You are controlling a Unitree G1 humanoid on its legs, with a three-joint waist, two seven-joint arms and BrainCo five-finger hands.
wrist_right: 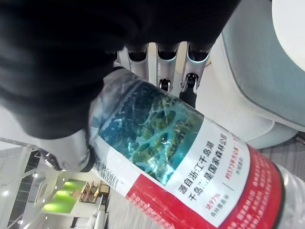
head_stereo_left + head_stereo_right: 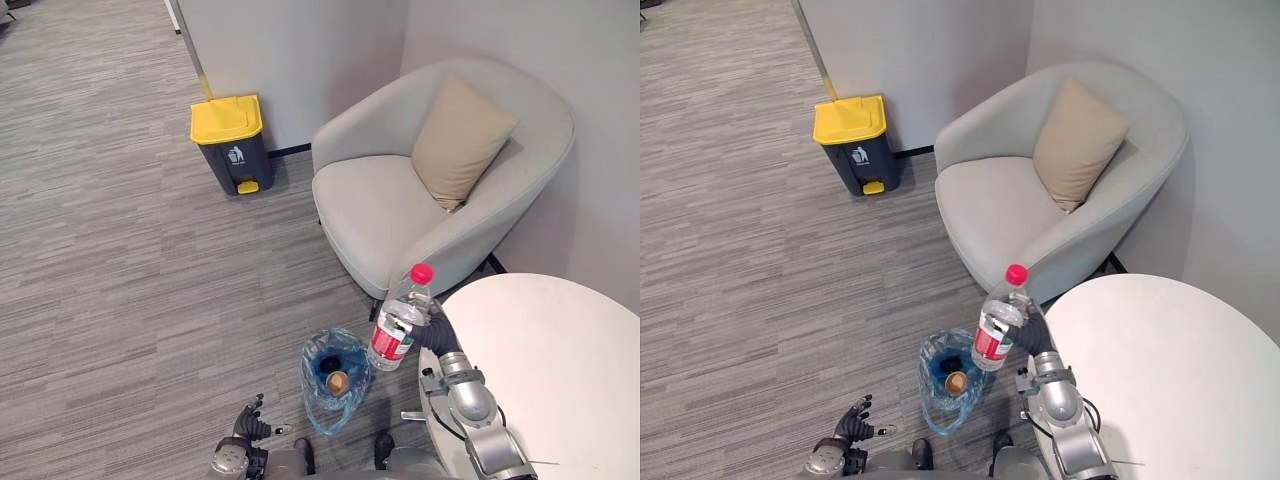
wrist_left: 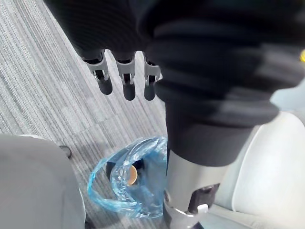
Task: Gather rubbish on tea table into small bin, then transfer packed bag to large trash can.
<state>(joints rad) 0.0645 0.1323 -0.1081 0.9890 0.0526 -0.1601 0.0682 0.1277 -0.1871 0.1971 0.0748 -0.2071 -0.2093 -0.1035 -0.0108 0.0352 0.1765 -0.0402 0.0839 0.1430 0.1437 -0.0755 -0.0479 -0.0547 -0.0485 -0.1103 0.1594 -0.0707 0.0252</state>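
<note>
Clear plastic bottle with a red cap (image 2: 400, 320) held just off the edge of the round white tea table (image 2: 560, 370).
The right hand (image 2: 436, 336) is clenched round its labelled body, slightly tilted, near the small bin lined with a blue bag (image 2: 316, 398). Open grey carpet (image 2: 120, 300) spreads beyond, and the left hand (image 2: 250, 428) hangs low, fingers relaxed.

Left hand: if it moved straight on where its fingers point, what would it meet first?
The left hand would probably meet grey carpet just before the blue bin bag; depth is unclear.
</note>
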